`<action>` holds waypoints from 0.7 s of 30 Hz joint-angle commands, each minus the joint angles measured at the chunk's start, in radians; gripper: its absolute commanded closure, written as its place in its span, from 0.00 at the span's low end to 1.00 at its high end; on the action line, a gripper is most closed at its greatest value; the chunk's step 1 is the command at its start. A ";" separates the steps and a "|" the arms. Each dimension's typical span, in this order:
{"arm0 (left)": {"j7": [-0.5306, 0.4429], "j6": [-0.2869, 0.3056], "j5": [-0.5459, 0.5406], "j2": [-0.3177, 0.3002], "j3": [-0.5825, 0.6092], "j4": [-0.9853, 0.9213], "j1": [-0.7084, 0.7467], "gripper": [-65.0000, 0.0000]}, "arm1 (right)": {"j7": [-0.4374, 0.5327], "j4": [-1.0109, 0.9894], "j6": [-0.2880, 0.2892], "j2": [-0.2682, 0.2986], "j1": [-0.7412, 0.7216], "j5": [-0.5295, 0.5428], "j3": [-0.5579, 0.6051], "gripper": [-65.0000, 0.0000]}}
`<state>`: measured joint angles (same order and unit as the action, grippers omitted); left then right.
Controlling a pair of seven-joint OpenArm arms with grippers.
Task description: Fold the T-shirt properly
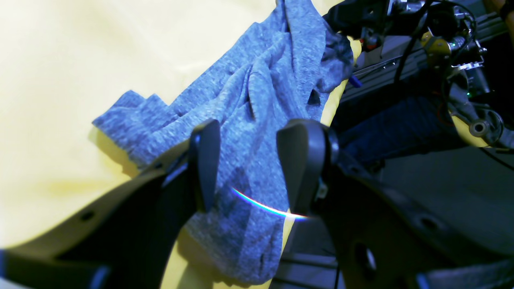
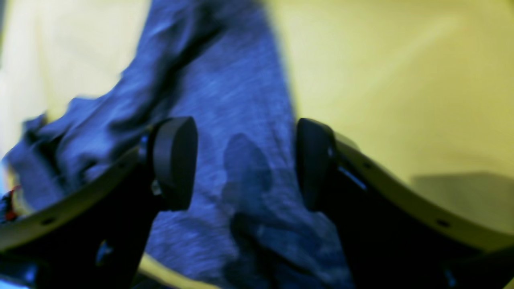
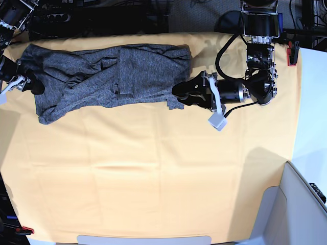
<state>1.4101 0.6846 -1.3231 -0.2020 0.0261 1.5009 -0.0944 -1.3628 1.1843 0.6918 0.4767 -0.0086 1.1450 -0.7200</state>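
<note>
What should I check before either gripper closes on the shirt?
1. Left gripper open, jaws apart over shirt: ok.
2. Right gripper open above fabric: ok.
3. Fabric already between left jaws: no.
4. Shirt flat: not ok, bunched and wrinkled.
5. Shirt fully on yellow cloth: ok; in the left wrist view a yellow strip shows past the shirt edge.
6. Right wrist view sharp enough to judge contact: not ok, blurred.
</note>
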 commanded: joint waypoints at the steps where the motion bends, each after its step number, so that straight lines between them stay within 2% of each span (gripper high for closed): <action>1: -0.014 0.004 -0.028 -0.006 -0.001 0.013 -0.017 0.59 | 0.007 0.015 0.006 0.032 -0.014 0.063 -0.006 0.42; 3: -0.014 0.004 -0.028 -0.006 -0.001 0.013 -0.015 0.59 | -0.002 0.015 0.006 0.020 -0.014 0.092 -0.006 0.42; 6: -0.014 0.004 -0.028 -0.007 -0.005 0.013 -0.011 0.59 | 0.001 0.009 0.006 0.014 -0.015 0.073 -0.006 0.42; 9: -0.014 0.004 -0.028 -0.007 -0.005 0.013 0.005 0.59 | 0.007 0.012 0.006 0.012 -0.015 -0.030 -0.008 0.42; 14: -0.014 0.004 -0.028 -0.007 -0.005 0.013 0.008 0.59 | 0.082 0.012 0.006 0.017 -0.012 -0.175 -0.011 0.42; 21: -0.014 0.004 -0.028 -0.007 -0.005 0.013 0.008 0.59 | 0.084 0.009 0.006 0.014 -0.014 -0.181 -0.008 0.42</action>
<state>1.4101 0.6846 -1.3231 -0.2024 0.0250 1.4998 -0.0719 -1.2747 1.1870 0.6998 0.4698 -0.0162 0.9852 -0.7254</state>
